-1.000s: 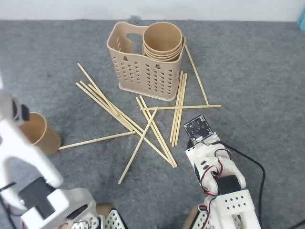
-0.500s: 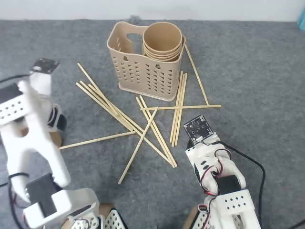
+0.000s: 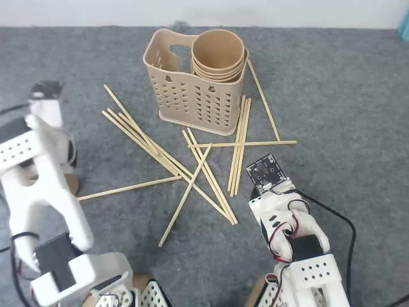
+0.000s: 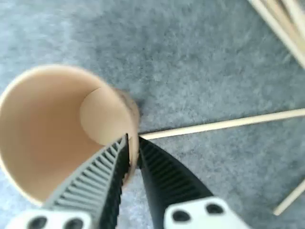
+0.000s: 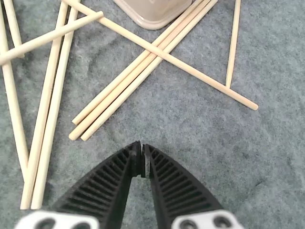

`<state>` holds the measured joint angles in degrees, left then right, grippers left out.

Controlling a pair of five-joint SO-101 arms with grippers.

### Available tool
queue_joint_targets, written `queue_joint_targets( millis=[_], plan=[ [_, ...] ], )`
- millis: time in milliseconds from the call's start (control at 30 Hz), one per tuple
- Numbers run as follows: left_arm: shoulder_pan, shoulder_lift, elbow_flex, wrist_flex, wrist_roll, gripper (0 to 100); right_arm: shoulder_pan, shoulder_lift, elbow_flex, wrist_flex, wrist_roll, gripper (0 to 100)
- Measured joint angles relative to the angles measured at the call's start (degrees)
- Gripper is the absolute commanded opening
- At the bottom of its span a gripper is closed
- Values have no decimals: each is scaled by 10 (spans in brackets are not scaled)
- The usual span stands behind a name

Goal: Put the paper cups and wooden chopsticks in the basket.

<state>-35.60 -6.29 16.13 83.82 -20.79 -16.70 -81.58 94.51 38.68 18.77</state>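
Observation:
In the left wrist view my left gripper (image 4: 132,138) is shut on the rim of a tan paper cup (image 4: 47,133), one finger inside it and one outside. From above, the left arm (image 3: 38,147) covers that cup, and only a sliver of the cup (image 3: 71,185) shows. A beige perforated basket (image 3: 185,96) holds a stack of paper cups (image 3: 218,51). Several wooden chopsticks (image 3: 204,173) lie scattered on the grey carpet in front of it. My right gripper (image 5: 142,145) is shut and holds nothing, low over the carpet near the chopsticks (image 5: 133,71) and a basket corner (image 5: 152,9).
The right arm (image 3: 281,211) stands at the front right with a black cable beside it. One chopstick (image 4: 224,125) lies just past the held cup. Grey carpet stretches bare to the right and far left of the basket.
The left arm came down from the front left over the paper cup, which was partly in view a second ago. The right arm has not moved.

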Motion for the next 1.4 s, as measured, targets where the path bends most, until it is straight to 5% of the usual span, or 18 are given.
queue_joint_targets(
  millis=[200, 400, 700, 1067, 1400],
  plan=[
    [0, 0, -201, 130, 85, 12, 0, 0, 0, 0, 4, 8],
    [40, -16, -340, 149, 167, 12, 0, 0, 0, 0, 6, 8],
    [242, -46, -455, 149, 338, 12, 0, 0, 0, 0, 6, 8],
    [466, -46, -481, -127, 429, 12, 1, 0, 4, 0, 7, 8],
    [504, 42, -476, -239, 421, 12, 0, 0, 4, 0, 7, 9]
  ],
)
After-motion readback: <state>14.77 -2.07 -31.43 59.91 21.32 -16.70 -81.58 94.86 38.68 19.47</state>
